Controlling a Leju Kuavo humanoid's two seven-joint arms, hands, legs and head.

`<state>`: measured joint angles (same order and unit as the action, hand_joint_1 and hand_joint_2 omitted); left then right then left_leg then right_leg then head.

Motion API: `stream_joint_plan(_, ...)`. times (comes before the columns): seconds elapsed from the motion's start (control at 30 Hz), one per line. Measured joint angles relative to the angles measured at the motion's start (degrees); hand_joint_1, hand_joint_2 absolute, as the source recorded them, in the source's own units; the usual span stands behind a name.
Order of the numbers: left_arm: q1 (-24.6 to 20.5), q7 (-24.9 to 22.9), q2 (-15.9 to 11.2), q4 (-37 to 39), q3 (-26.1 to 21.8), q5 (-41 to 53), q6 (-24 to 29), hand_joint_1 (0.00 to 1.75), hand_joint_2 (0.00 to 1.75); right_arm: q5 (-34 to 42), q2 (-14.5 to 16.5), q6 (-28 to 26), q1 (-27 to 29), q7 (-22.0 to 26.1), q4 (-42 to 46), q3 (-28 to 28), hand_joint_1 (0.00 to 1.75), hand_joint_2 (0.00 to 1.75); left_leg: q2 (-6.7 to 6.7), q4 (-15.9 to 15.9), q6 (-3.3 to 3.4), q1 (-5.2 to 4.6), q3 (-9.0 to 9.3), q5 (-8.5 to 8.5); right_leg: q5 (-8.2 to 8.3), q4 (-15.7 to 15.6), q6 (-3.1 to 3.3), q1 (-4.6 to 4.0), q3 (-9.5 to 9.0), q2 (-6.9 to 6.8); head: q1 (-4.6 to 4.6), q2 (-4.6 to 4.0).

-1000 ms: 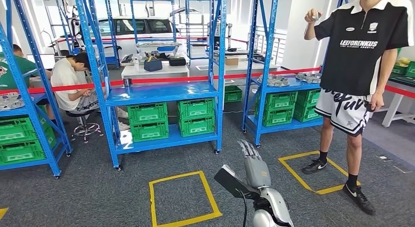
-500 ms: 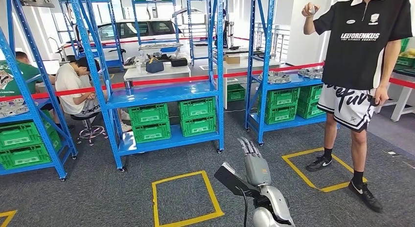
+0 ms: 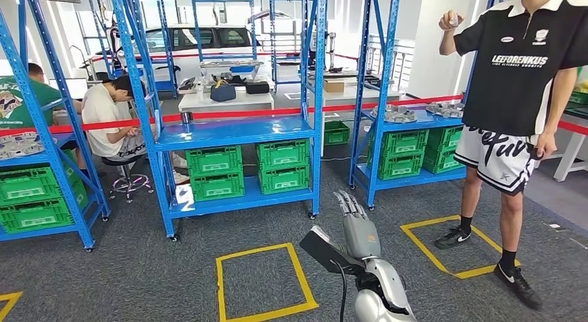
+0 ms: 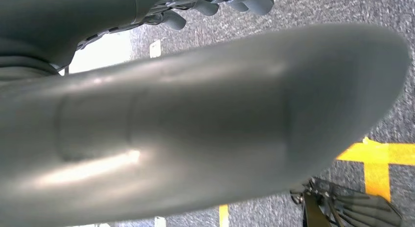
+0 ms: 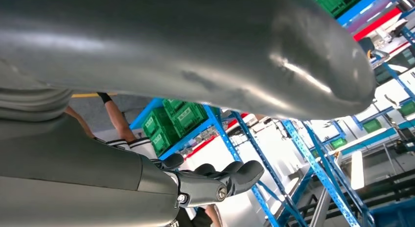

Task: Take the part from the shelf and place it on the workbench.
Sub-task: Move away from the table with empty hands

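Grey metal parts (image 3: 394, 114) lie on the middle level of the blue shelf (image 3: 380, 93) ahead to the right, with more parts (image 3: 444, 108) farther along it. My right hand (image 3: 353, 221) is raised low in the head view, fingers stretched forward and holding nothing, well short of that shelf. The right wrist view has the same hand (image 5: 210, 180) empty, with blue racks behind it. My left hand (image 4: 215, 2) hangs over the grey carpet, its fingertips apart with nothing in them; a grey cover hides the rest of it.
A person in a black shirt (image 3: 516, 65) stands at the right beside the shelf, one hand raised. A wider blue shelf (image 3: 232, 131) with green crates (image 3: 215, 173) stands ahead. Yellow floor squares (image 3: 260, 284) mark the carpet. Two people sit at the left (image 3: 104, 117).
The whole picture has shifted a little as the camera moved, and the shelves look about as far away as before. My right hand keeps its raised, outstretched pose.
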<state>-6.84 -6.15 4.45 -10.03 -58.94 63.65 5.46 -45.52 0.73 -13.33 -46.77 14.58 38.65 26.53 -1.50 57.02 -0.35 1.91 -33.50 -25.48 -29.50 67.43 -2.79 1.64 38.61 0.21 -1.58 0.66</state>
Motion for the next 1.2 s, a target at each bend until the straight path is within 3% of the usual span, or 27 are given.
stream_joint_plan(0.07,0.0,0.0,0.0,0.0,0.0,0.0,0.0,0.0,0.0,-0.1,0.2,0.0,-0.4,0.0,-0.2,0.0,0.0,0.0,-0.15,1.0,-0.89,0.03,-0.22,-0.79,2.3,-6.5,0.26,0.04,-3.21,0.19,-0.01,0.0)
stream_joint_plan(0.1,-0.1,0.0,-0.1,0.0,-0.1,-0.1,0.0,0.0,0.0,-0.1,0.3,-0.1,-0.5,0.0,-0.2,0.0,0.0,0.0,-0.19,1.3,-1.34,-0.02,-0.31,-1.07,2.39,-7.8,0.7,-0.07,-3.91,0.3,-0.02,0.0)
stream_joint_plan(0.23,0.0,0.0,0.0,0.0,-0.2,-0.1,0.0,0.0,0.0,-0.1,0.8,-0.1,-0.7,0.0,-0.4,0.0,0.0,0.0,-0.05,1.8,-2.65,0.14,-0.48,-1.63,2.01,-8.0,2.87,-0.29,-4.26,0.3,-0.06,0.02)
stream_joint_plan(0.3,0.0,0.0,0.0,0.0,-0.2,-0.1,0.0,0.0,0.0,-0.1,1.0,-0.1,-0.9,0.0,-0.4,0.0,0.0,0.0,0.65,6.4,-2.86,0.09,-2.79,-3.78,1.83,-8.2,3.62,-0.23,-4.69,0.13,-0.15,0.01)
stream_joint_plan(0.37,-0.1,0.0,0.0,0.0,-0.3,-0.1,0.0,0.0,0.0,-0.1,1.1,-0.1,-0.9,0.0,-0.5,0.0,0.0,0.0,1.08,14.3,-2.82,-0.08,-7.07,-6.64,1.41,-8.2,4.12,-0.51,-5.07,-0.03,-0.21,0.01)
stream_joint_plan(0.4,0.0,0.0,-0.1,0.0,-0.3,-0.1,0.0,0.0,0.0,-0.1,1.1,-0.1,-0.8,0.0,-0.6,0.0,0.0,0.0,1.12,17.1,-2.7,-0.16,-8.87,-7.16,1.18,-8.2,4.26,-0.68,-5.3,-0.07,-0.21,0.01)
stream_joint_plan(0.43,0.1,0.0,-0.1,0.0,-0.3,-0.1,0.0,0.0,0.0,-0.1,1.1,-0.1,-0.8,0.0,-0.7,0.0,0.0,0.0,1.13,18.0,-2.47,-0.26,-9.78,-6.61,0.9,-8.2,4.33,-0.84,-5.59,-0.09,-0.21,0.01)
stream_joint_plan(0.47,0.2,0.0,0.0,0.0,-0.3,-0.1,0.0,0.0,0.0,-0.1,1.1,-0.1,-0.8,0.0,-0.8,0.0,0.0,0.0,1.14,16.7,-2.14,-0.41,-9.52,-4.95,0.59,-8.2,4.34,-0.98,-5.97,-0.1,-0.21,0.01)
stream_joint_plan(0.53,0.3,0.0,-0.1,0.0,-0.4,-0.1,0.0,0.0,0.0,-0.1,1.3,0.0,-0.9,0.1,-0.9,0.0,0.0,0.0,1.29,9.3,-1.11,-0.91,-6.43,-0.63,-0.1,-8.2,4.25,-1.13,-6.88,-0.14,-0.21,0.0)
stream_joint_plan(0.57,0.3,0.1,-0.1,0.0,-0.4,-0.2,0.0,0.0,0.0,-0.1,1.4,0.0,-1.1,0.1,-0.9,0.0,0.0,0.0,1.45,5.7,-0.6,-1.25,-4.68,0.59,-0.42,-8.3,4.07,-1.23,-7.19,-0.14,-0.2,-0.01)
stream_joint_plan(0.63,0.3,0.3,-0.2,0.0,-0.5,-0.4,0.1,0.0,0.0,-0.1,1.7,0.3,-1.4,0.2,-1.1,0.0,0.0,0.0,1.66,2.2,0.07,-1.8,-2.96,0.73,-0.6,-8.6,3.47,-1.26,-7.49,-0.19,-0.19,0.01)
stream_joint_plan(0.73,0.7,0.8,-0.2,0.0,-0.8,-0.7,0.1,0.0,0.0,-0.1,2.0,0.6,-1.7,0.2,-1.3,0.0,0.0,0.0,1.42,1.1,0.71,-1.71,-1.9,0.35,-0.35,-7.8,2.51,-1.22,-7.54,-0.22,-0.15,0.02)
stream_joint_plan(0.8,0.9,1.0,-0.2,0.0,-0.9,-0.7,0.1,0.0,0.0,0.0,2.0,0.5,-2.1,0.2,-1.6,0.0,0.0,0.0,1.27,0.7,1.29,-1.52,-0.9,0.05,-1.38,-3.9,2.05,-1.11,-5.5,-0.17,-0.09,0.02)
stream_joint_plan(0.9,0.9,1.1,-0.2,0.0,-0.9,-0.6,0.1,0.0,0.0,0.2,1.9,0.3,-2.0,0.2,-2.0,0.0,0.0,0.0,1.06,0.7,1.8,-1.5,-0.09,-0.83,-4.92,6.1,1.45,-1.02,1.24,-0.11,-0.03,0.02)
stream_joint_plan(0.93,0.9,1.1,-0.1,0.0,-0.9,-0.5,0.1,0.0,0.0,0.3,1.8,0.2,-1.8,0.2,-2.2,0.0,0.0,0.0,0.93,0.7,1.8,-1.5,0.27,-1.2,-5.01,7.5,1.33,-0.99,2.87,-0.11,-0.02,0.02)
stream_joint_plan(0.97,0.9,1.1,0.0,0.0,-1.0,-0.4,0.1,0.0,0.0,0.3,1.7,0.0,-1.6,0.2,-2.4,0.0,0.0,0.0,0.8,0.8,1.71,-1.5,0.69,-1.61,-3.72,6.7,1.28,-0.95,3.4,-0.11,-0.01,0.02)
stream_joint_plan(1.0,0.9,1.0,0.0,0.0,-1.0,-0.3,0.1,0.0,0.0,0.3,1.7,-0.1,-1.5,0.2,-2.5,0.0,0.0,0.0,0.69,0.9,1.57,-1.49,1.18,-2.06,-1.36,3.9,1.31,-0.91,2.89,-0.12,-0.02,0.02)
stream_joint_plan(1.03,0.9,1.0,0.1,0.0,-1.0,-0.2,0.1,0.0,0.0,0.3,1.6,-0.3,-1.5,0.2,-2.6,0.0,0.0,0.0,0.61,1.0,1.36,-1.49,1.64,-2.56,1.53,-0.3,1.43,-0.88,1.62,-0.14,-0.01,0.02)
stream_joint_plan(1.07,0.8,0.9,0.2,0.0,-1.0,-0.1,0.1,0.0,0.0,0.3,1.5,-0.4,-1.5,0.2,-2.7,0.0,0.0,0.0,0.56,1.2,1.1,-1.54,2.02,-3.02,3.21,-4.1,1.63,-0.98,0.36,-0.14,-0.03,0.01)
stream_joint_plan(1.13,0.6,0.8,0.3,0.0,-1.0,-0.1,0.1,0.0,0.0,0.3,1.4,-0.4,-1.5,0.2,-2.8,0.1,0.0,0.0,0.53,1.2,0.44,-1.63,2.32,-3.71,4.26,-8.1,2.33,-1.25,-1.25,-0.15,-0.03,0.01)
stream_joint_plan(1.2,0.5,0.7,0.3,0.0,-1.0,-0.1,0.1,0.0,0.0,0.3,1.3,-0.3,-1.4,0.2,-2.8,0.1,0.0,0.0,0.51,1.5,-0.25,-1.67,2.56,-3.74,4.03,-8.3,3.17,-1.35,-1.73,-0.09,-0.07,0.01)
